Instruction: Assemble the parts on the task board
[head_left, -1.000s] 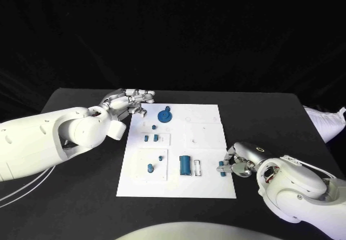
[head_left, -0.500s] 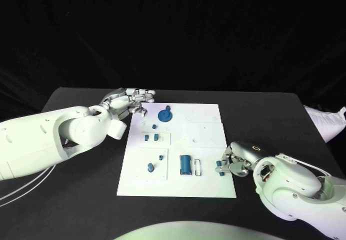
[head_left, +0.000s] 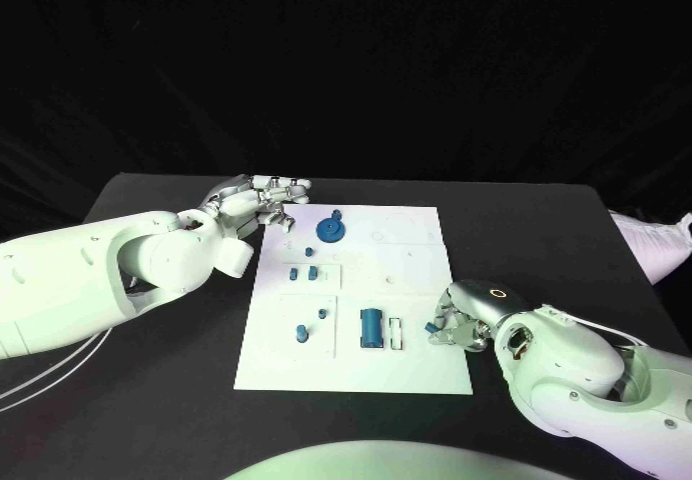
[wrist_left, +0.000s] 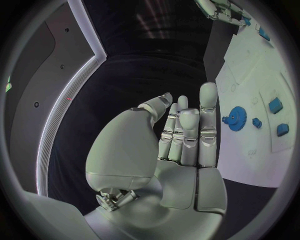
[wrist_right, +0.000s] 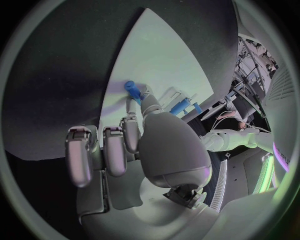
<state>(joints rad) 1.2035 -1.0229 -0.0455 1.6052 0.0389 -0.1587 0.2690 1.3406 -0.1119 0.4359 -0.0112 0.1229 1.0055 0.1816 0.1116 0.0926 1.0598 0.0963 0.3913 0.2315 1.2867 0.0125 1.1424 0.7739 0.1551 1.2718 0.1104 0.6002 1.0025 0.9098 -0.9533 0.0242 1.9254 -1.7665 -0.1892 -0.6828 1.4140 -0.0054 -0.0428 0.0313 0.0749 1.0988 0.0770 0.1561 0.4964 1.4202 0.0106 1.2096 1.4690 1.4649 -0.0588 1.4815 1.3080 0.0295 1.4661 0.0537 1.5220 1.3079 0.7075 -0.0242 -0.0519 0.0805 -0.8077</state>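
Note:
The white task board lies mid-table. On it are a blue gear, two small blue pieces side by side, two more small blue parts lower left, and a blue cylinder beside a white slot. My right hand is at the board's right edge and pinches a small blue peg between its fingertips; the peg is over the board's edge. My left hand hovers off the board's far left corner, holding nothing. In the left wrist view its fingers are extended, with the gear beyond them.
The black table surrounds the board, with bare room on both sides. A white bag lies at the table's right edge. My large left forearm lies over the table's left side.
My right hand has moved slightly left with the blue peg, still at the board's right edge. The left hand has stayed in place.

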